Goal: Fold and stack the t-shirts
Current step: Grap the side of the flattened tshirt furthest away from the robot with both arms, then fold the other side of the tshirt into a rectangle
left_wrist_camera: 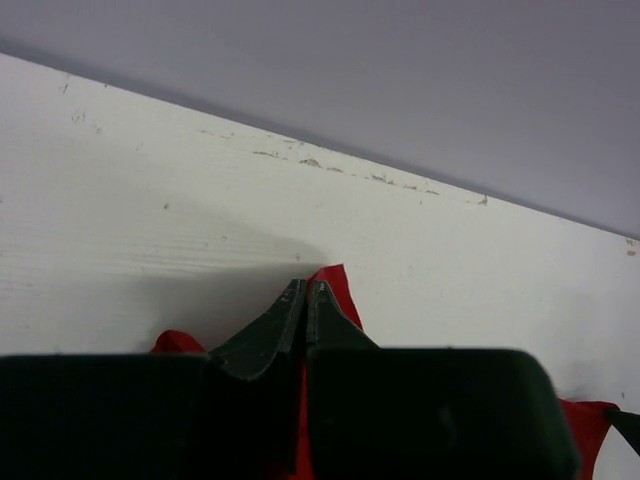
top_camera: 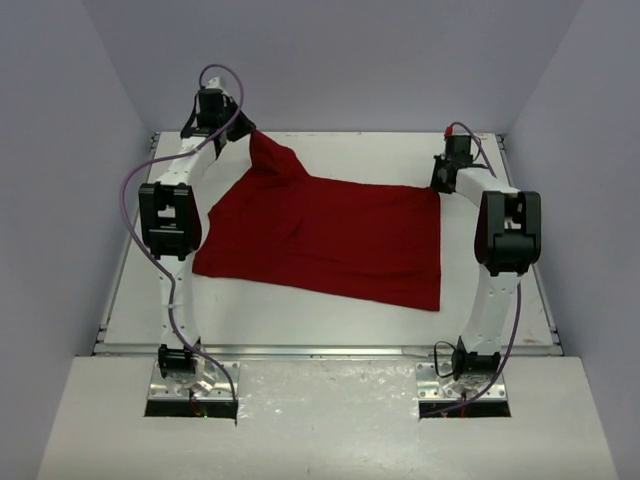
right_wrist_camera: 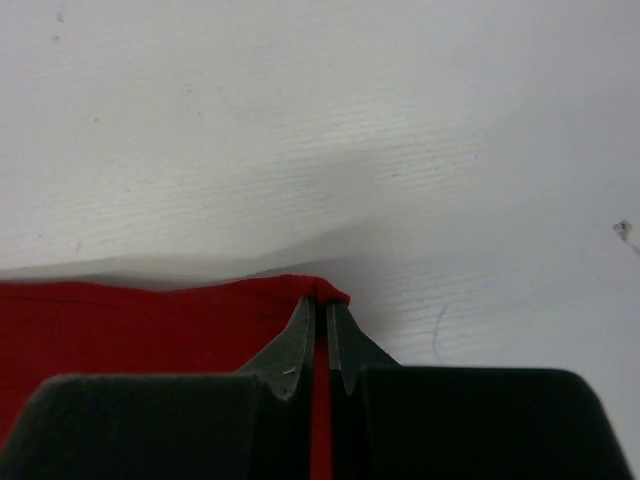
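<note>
A dark red t-shirt (top_camera: 330, 235) lies spread across the white table, partly folded. My left gripper (top_camera: 245, 135) is shut on its far left corner and holds it lifted into a peak; the left wrist view shows red cloth (left_wrist_camera: 338, 290) pinched between the closed fingers (left_wrist_camera: 305, 290). At the far right corner my right gripper (top_camera: 440, 180) is shut on the shirt's edge, low at the table. In the right wrist view, the red cloth (right_wrist_camera: 150, 325) bunches at the fingertips (right_wrist_camera: 321, 305) and a strip runs between them.
The white table (top_camera: 330, 310) is bounded by grey walls at the back and both sides. Both arm bases (top_camera: 190, 375) stand at the near edge. The right arm's elbow (top_camera: 510, 235) rises beside the shirt's right edge.
</note>
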You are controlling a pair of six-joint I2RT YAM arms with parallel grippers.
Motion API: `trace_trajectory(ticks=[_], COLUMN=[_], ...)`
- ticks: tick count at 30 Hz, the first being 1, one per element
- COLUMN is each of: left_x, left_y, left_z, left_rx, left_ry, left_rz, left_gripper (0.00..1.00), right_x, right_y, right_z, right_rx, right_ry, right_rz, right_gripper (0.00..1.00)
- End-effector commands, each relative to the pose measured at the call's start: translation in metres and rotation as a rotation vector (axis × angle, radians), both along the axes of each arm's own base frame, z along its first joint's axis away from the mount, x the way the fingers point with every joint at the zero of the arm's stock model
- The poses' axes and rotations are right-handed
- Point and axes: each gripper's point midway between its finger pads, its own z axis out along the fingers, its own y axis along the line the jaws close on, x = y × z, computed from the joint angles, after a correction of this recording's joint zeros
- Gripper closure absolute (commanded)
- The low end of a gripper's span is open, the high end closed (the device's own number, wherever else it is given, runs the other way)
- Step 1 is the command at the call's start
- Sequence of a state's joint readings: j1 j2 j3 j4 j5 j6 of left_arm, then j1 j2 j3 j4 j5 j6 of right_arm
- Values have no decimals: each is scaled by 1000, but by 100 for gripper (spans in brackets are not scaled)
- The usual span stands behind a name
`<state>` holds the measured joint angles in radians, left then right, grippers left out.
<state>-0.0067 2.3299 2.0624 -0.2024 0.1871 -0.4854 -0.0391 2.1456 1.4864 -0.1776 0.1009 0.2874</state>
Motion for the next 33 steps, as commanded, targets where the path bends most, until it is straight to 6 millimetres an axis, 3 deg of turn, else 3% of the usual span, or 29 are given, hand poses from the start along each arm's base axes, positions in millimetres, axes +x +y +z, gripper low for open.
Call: trace_trajectory(ticks=[1, 4, 6, 7, 8, 9, 10, 11, 12, 14, 15, 17, 18, 19, 21, 23, 24, 26, 28, 29, 30, 32, 33], left_x=[0, -6, -11, -14, -19, -21, -26, -29, -38, -48, -62, -70, -81, -90, -105, -122, -130, -142, -157, -165, -174, -188, -196], left_y=[-4, -5, -6, -6, -8, -9, -9, -9, -9, -5, -5, 1, 3, 5, 13, 22, 23, 30, 34, 35, 36, 40, 41], left_z=[87, 96, 106, 103, 112, 113, 107, 107, 108, 109, 105, 109, 121, 105, 114, 108, 95, 98, 83, 91, 76, 86, 74], left_rx=[1, 2, -5, -6, -12, -14, -14, -15, -16, -13, -17, -16, -17, -20, -8, 6, 12, 15, 14, 0, 2, 2, 2], left_ry=[-200, -222, -240, -235, -249, -252, -242, -238, -232, -229, -209, -227, -246, -215, -230, -208, -177, -176, -131, -147, -120, -150, -127], left_rz=[-37, -42, -49, -49, -55, -61, -62, -60, -60, -36, -33, 9, 22, 37, 84, 131, 142, 187, 221, 238, 246, 271, 279], left_gripper=[100, 100, 100, 100, 100, 100, 100, 100, 100, 100, 100, 100, 100, 100, 100, 100, 100, 100, 100, 100, 100, 100, 100], right_x=[19, 10, -5, -11, -16, -31, -37, -41, -55, -65, -77, -86, -99, -104, -118, -125, -132, -142, -152, -156, -163, -174, -177], right_y=[-3, 1, 5, 7, 8, 9, 11, 12, 14, 18, 19, 21, 21, 22, 23, 24, 24, 25, 26, 26, 26, 27, 27], right_z=[67, 72, 63, 72, 72, 60, 61, 73, 62, 69, 60, 67, 58, 57, 55, 55, 54, 52, 51, 50, 46, 45, 46], right_rx=[-48, -24, -1, 10, 25, 32, 40, 49, 56, 76, 81, 93, 99, 103, 113, 115, 116, 118, 121, 121, 121, 120, 126], right_ry=[-192, -191, -167, -183, -188, -158, -160, -194, -164, -181, -155, -177, -155, -149, -148, -145, -140, -123, -125, -122, -110, -103, -109], right_rz=[-27, -31, -34, -36, -44, -45, -47, -50, -48, -39, -38, -43, -45, -48, -53, -51, -50, -50, -50, -50, -51, -49, -48], right_gripper=[99, 99, 99, 99, 99, 99, 99, 99, 99, 99, 99, 99, 99, 99, 99, 99, 99, 99, 98, 98, 97, 96, 96])
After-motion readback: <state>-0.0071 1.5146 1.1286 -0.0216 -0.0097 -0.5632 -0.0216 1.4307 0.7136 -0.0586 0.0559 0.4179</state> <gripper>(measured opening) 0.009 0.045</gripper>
